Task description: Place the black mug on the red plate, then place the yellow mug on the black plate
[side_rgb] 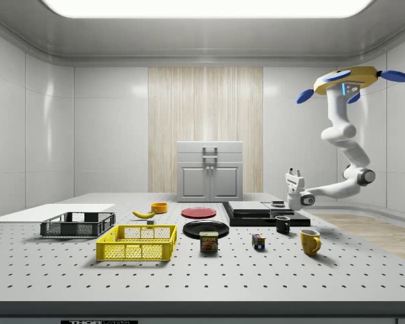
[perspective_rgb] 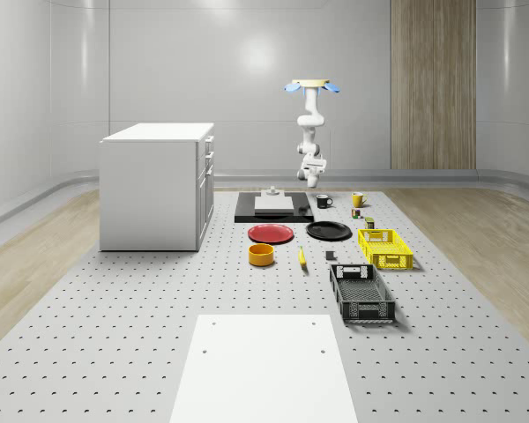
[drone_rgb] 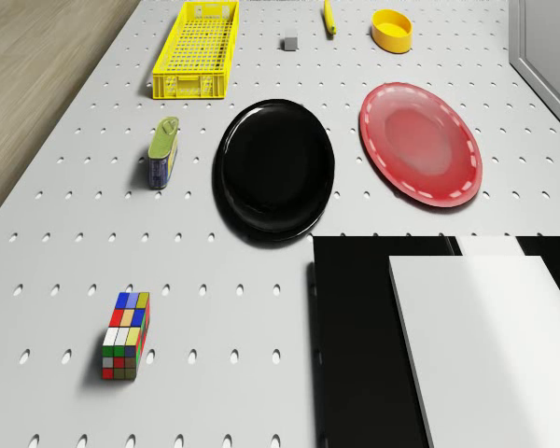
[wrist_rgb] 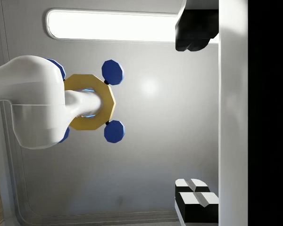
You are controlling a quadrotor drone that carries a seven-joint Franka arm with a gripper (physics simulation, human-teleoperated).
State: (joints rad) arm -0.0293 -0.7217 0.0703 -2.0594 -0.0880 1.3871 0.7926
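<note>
Bright ceiling panel (side_rgb: 202, 7); soft, perhaps faint shadows.

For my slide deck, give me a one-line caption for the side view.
Drone hovers at the table's far end, its gripper raised above the black mug, yellow mug nearby.

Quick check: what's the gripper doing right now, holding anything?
Gripper: open and holding nothing, pointing upward near the small black mug while the drone hovers above.
</note>
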